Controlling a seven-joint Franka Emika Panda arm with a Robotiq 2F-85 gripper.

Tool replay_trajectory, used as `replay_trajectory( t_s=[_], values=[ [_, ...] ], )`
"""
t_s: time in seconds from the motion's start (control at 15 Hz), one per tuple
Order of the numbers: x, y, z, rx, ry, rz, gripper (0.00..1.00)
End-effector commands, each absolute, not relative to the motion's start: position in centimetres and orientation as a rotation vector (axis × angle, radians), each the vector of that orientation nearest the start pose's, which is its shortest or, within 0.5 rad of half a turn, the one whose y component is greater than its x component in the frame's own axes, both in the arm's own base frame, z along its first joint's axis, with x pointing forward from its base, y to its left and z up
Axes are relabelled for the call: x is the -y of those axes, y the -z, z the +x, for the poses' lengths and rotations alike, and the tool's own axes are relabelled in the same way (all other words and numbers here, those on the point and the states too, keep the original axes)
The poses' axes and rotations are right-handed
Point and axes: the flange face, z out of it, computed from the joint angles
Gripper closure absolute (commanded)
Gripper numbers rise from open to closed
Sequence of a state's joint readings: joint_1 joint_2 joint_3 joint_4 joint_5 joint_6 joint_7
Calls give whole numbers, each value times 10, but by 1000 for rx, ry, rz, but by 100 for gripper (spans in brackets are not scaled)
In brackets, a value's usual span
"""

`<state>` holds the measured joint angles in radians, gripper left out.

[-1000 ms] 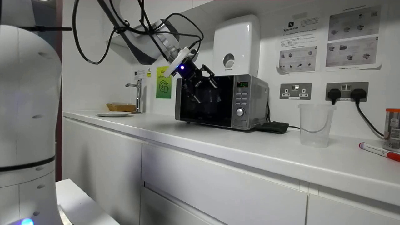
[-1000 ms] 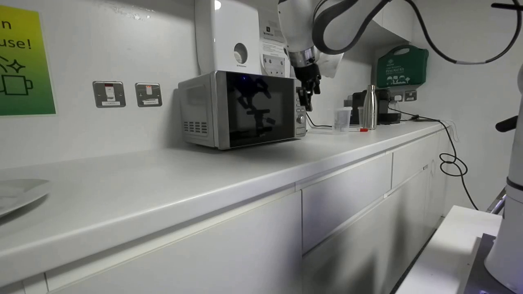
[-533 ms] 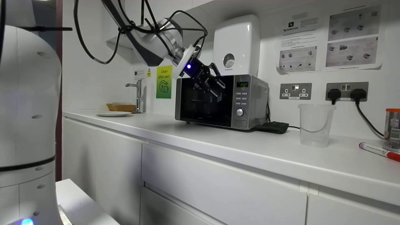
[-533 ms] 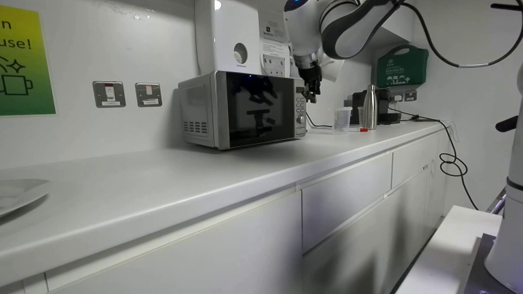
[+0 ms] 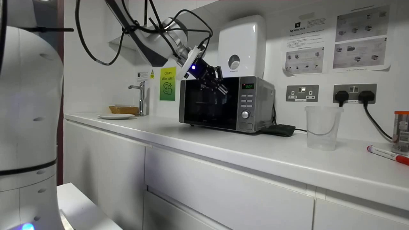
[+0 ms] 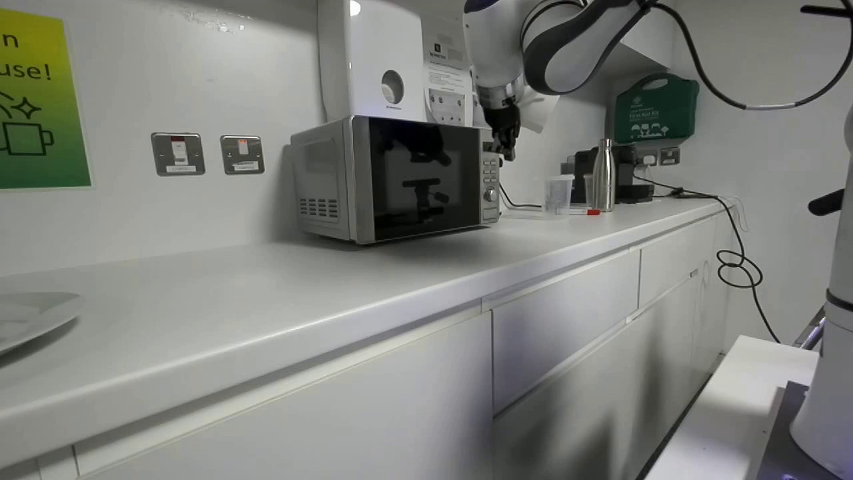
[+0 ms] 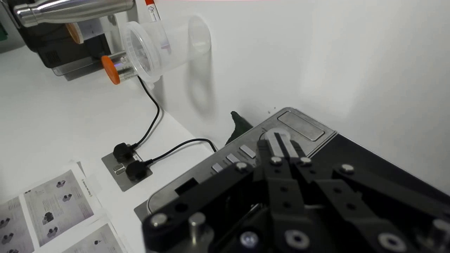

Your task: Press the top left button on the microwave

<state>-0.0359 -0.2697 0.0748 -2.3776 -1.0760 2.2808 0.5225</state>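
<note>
The silver-grey microwave [image 5: 263, 103] stands on the counter, its dark glass door [image 5: 204, 111] to the left of a narrow control panel. In an exterior view the top left button [image 5: 243, 95] shows just below the green display [image 5: 248, 86]. My gripper [image 5: 224, 90] is shut, fingers pressed together with nothing between them, in front of the door's right part and pointing toward the panel, seemingly short of contact. In the wrist view the fingertips of the gripper [image 7: 278, 135] overlap the knob. Three buttons [image 7: 232, 158] of the column away from the door show there; the top left button is hidden behind the gripper.
A white dispenser [image 5: 242, 48] is on the wall just above the microwave. Right of it lie a dark cloth [image 5: 279, 130], a clear tub [image 5: 323, 127] and a red marker [image 5: 388, 154]. A steel bottle [image 6: 604, 177] stands farther along. Plates [image 5: 116, 117] lie by the tap [image 5: 141, 97].
The gripper has gone from wide open to shut. The arm has moved toward the control panel and raised the fingertips, with little arm motion in the last half second.
</note>
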Motion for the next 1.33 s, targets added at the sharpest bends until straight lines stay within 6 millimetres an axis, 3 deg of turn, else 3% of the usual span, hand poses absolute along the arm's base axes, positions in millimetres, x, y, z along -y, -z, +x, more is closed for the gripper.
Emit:
replay_trajectory(
  t_s=[0.0,0.33,0.67,1.27],
  values=[
    [13,-456,499,-191,-498,2276,100],
    [20,-458,526,-157,-521,2296,100],
    [18,-459,551,-106,-652,2358,100],
    [44,-453,561,-15,-689,2367,100]
  ],
)
